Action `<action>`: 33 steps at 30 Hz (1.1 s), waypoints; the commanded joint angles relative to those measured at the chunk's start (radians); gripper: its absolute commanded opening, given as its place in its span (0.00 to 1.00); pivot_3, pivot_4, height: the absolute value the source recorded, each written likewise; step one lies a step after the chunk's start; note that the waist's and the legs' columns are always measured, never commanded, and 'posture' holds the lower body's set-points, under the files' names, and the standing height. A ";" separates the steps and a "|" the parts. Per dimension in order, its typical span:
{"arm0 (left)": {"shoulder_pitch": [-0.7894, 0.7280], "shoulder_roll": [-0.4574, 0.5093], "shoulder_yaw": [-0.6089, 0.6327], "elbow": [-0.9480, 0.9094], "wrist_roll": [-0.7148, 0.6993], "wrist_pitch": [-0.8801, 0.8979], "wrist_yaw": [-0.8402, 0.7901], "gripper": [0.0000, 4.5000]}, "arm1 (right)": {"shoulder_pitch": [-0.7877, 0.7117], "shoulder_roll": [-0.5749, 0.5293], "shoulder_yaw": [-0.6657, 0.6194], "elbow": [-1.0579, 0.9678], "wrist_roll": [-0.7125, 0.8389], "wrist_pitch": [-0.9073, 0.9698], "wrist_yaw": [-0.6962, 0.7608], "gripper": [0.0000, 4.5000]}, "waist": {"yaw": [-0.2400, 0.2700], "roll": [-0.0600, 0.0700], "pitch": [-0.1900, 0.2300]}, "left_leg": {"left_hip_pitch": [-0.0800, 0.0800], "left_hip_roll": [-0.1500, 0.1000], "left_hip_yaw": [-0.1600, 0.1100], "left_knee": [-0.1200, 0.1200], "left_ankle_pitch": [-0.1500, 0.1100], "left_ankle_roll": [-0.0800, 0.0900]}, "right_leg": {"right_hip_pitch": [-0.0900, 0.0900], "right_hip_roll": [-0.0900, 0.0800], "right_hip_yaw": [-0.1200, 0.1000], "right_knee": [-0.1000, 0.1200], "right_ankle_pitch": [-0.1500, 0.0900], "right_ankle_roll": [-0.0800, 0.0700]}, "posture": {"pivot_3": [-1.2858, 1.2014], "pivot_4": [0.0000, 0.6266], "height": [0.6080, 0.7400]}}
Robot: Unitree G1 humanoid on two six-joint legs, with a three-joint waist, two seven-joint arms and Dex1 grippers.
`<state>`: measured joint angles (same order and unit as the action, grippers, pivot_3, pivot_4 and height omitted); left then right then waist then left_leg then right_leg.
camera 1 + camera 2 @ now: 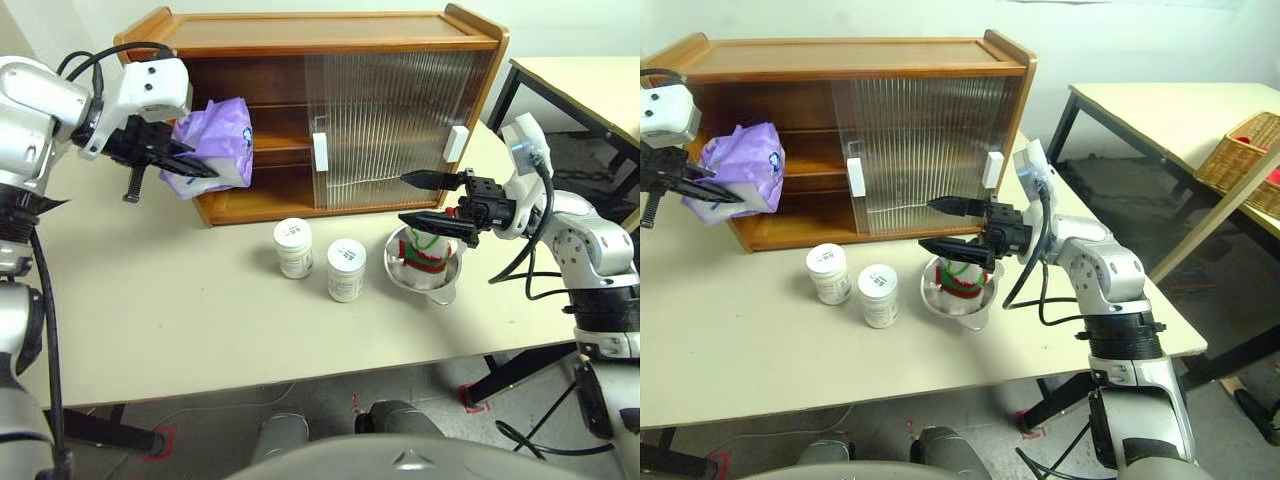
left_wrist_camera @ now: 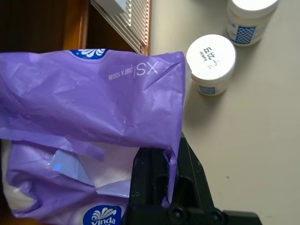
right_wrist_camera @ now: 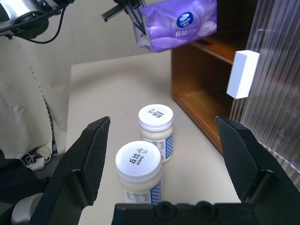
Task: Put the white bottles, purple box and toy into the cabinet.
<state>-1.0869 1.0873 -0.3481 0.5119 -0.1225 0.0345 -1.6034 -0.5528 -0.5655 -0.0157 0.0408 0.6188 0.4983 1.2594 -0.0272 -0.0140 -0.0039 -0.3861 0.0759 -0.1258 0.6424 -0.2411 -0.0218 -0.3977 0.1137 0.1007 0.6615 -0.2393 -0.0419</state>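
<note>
two bottles [image 1: 294, 246] [image 1: 346, 268] stand nearest, right gripper [image 1: 426, 200] gaping over the toy [image 1: 430, 255]; left gripper [image 1: 190, 161] pinches the box [image 1: 212, 142] at the cabinet [image 1: 330, 110] opening, likely to shelve it.

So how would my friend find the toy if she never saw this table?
Find the big brown cabinet at the back of the table. In front of its ribbed doors sits a steel bowl, right of two white bottles. The toy inside is soft, with red and green stripes.
</note>
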 commanded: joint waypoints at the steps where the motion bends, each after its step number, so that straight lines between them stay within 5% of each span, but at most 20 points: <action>1: -0.058 -0.039 -0.028 0.089 0.042 -0.059 -0.011 0.01 | 0.008 -0.003 0.002 -0.020 -0.001 0.006 -0.008 1.00 | -0.001 0.000 0.000 | 0.000 0.000 0.000 0.000 0.000 0.000 | 0.000 0.000 0.000 -0.001 0.000 0.000 | 0.49 0.00 1.00; 20: -0.281 -0.247 -0.006 0.605 0.305 -0.368 0.170 0.01 | 0.032 0.003 -0.001 -0.055 0.010 0.016 -0.033 1.00 | -0.006 0.000 0.000 | 0.000 -0.001 0.001 0.001 0.002 0.003 | 0.005 0.000 0.000 -0.008 0.003 0.010 | 0.48 0.00 1.00; 30: -0.296 -0.295 0.005 0.705 0.379 -0.443 0.279 0.01 | 0.044 -0.003 -0.009 -0.070 0.016 0.023 -0.043 1.00 | -0.012 -0.001 0.000 | -0.001 -0.004 0.003 0.001 0.003 0.004 | 0.007 0.002 0.000 -0.013 0.005 0.013 | 0.48 0.00 1.00; 33: -0.295 -0.300 0.009 0.713 0.396 -0.456 0.298 0.17 | 0.046 -0.006 -0.011 -0.070 0.017 0.024 -0.043 1.00 | -0.015 -0.001 0.000 | 0.000 -0.005 0.004 0.002 0.003 0.006 | 0.008 0.002 0.000 -0.013 0.005 0.013 | 0.48 0.00 1.00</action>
<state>-1.3704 0.7955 -0.3421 1.2064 0.2484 -0.4088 -1.3222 -0.5109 -0.5642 -0.0189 -0.0197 0.6272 0.5151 1.2172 -0.0426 -0.0150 -0.0042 -0.3861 0.0709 -0.1218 0.6451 -0.2377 -0.0160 -0.3894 0.1151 0.1009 0.6479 -0.2347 -0.0287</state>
